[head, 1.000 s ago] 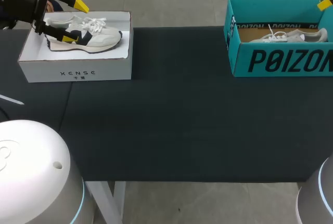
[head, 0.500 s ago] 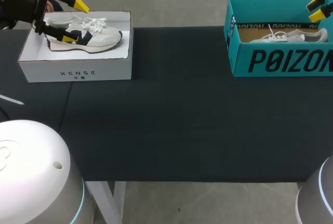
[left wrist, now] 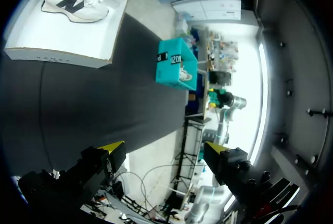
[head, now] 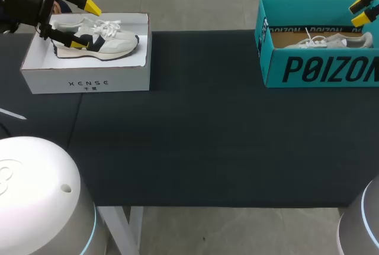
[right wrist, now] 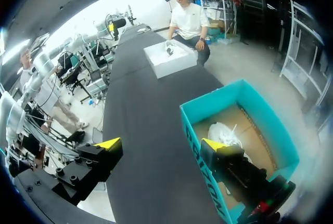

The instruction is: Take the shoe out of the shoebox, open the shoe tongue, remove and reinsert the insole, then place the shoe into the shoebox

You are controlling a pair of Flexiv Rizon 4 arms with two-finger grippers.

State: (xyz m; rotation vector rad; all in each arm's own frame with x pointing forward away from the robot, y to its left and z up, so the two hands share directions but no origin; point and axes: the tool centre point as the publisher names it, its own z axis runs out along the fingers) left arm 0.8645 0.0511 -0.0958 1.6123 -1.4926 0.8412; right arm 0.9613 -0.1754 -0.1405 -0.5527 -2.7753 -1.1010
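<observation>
A white and navy sneaker (head: 109, 43) lies on its side in an open white shoebox (head: 89, 80) at the table's far left. My left gripper (head: 86, 24) hangs open above the sneaker's heel end, touching nothing. In the left wrist view the gripper (left wrist: 164, 148) is well away from the sneaker (left wrist: 75, 3) and white box (left wrist: 57, 42). At the far right, a teal shoebox (head: 320, 68) holds a pale sneaker (head: 331, 41). My right gripper (head: 362, 12) is open above its far right corner. In the right wrist view one fingertip (right wrist: 216, 145) overlaps the pale sneaker (right wrist: 223, 133) in the teal box (right wrist: 205, 182).
A dark cloth covers the table (head: 195, 136) between the two boxes. The teal box (left wrist: 177, 68) shows small in the left wrist view, and the white box (right wrist: 169, 57) shows far across the table in the right wrist view.
My right gripper has come in from the right edge; both yellow tips now show over the teal box. The left arm has not moved.
</observation>
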